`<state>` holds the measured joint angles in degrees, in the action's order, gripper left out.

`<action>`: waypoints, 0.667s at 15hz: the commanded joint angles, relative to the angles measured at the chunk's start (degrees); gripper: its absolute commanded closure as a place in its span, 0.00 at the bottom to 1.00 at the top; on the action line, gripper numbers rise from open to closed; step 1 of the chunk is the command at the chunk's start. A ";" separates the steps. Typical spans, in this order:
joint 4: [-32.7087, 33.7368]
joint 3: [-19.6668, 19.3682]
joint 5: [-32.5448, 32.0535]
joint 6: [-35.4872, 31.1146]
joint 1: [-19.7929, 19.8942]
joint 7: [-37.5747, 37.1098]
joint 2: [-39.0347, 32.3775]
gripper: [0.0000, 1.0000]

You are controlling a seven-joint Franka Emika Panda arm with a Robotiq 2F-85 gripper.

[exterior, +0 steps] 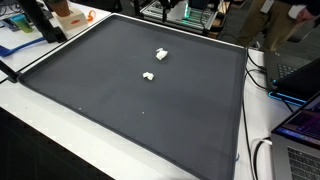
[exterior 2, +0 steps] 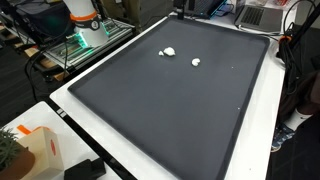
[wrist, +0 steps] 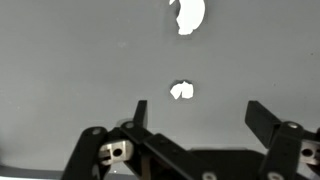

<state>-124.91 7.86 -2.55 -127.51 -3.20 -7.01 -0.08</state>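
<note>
In an exterior view, the left end of the white tabletop (exterior: 40,115) carries a blue spatula-like utensil (exterior: 14,46), a dark upright stand (exterior: 42,22) and an orange thing (exterior: 72,14) whose kind I cannot tell. Next comes a big dark mat (exterior: 120,115) that covers most of the tabletop. To the right of the mat a cable (exterior: 262,155) runs along the white edge, and a laptop (exterior: 303,150) sits at the far right. All of this clutter lies off the mat, round its edges and well apart from the two small white scraps near the mat's middle, which show in both exterior views.

In the wrist view the tool (wrist: 197,105) comes in from the bottom, its two fingers (wrist: 140,112) standing wide apart and gripping nothing. The nearer white scrap (wrist: 181,90) lies flat on the mat just beyond the fingertips. It is ahead of the gap between them, a little left of its middle, and touches neither finger. The farther white scrap (wrist: 187,15) lies higher up, roughly in line with the first. It is well apart from the tool and is cut off by the top edge.
</note>
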 commanded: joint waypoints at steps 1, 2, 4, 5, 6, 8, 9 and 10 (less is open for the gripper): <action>1.80 -1.01 0.92 3.87 -0.78 1.44 0.41 0.00; 1.67 -1.12 1.07 3.35 -0.71 1.56 0.79 0.00; 1.75 -1.04 0.00 1.87 -0.90 0.39 0.03 0.00; 1.91 -1.10 0.00 1.89 -0.89 0.43 0.03 0.00; 1.96 -1.13 0.00 1.90 -0.88 0.44 0.03 0.00; 3.67 -1.31 -0.80 3.95 -0.74 -1.01 -0.79 0.00; 6.07 -1.53 -1.82 7.81 -0.57 -2.62 -1.93 0.00; 7.46 -1.76 -0.57 9.90 -0.45 -1.74 -2.33 0.00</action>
<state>-122.22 7.27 -3.09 -124.32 -3.30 -7.57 -0.38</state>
